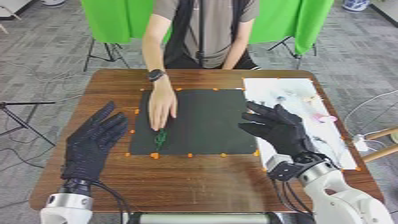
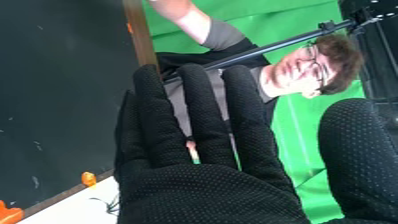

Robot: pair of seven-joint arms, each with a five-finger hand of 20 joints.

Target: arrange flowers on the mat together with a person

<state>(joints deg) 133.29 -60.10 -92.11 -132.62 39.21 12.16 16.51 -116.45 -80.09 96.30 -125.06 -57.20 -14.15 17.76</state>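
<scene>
In the head view the dark mat [image 1: 209, 120] lies mid-table. A green stem [image 1: 160, 139] lies on its left part, with a person's hand [image 1: 162, 105] at the stem's upper end. My left hand [image 1: 87, 145] is left of the mat, fingers straight, holding nothing. My right hand [image 1: 282, 131] hovers by the mat's right edge and the white sheet, fingers extended and thumb apart. In the right wrist view my right hand [image 2: 209, 190] is open and holds nothing; the mat [image 2: 53, 100] lies beside it.
On the table [image 1: 204, 185], a white sheet [image 1: 342, 145] right of the mat bears a pink flower [image 1: 325, 118] and other small flowers, partly behind my right hand. Orange bits [image 1: 155, 156] line the mat's edges. The person is at the far side.
</scene>
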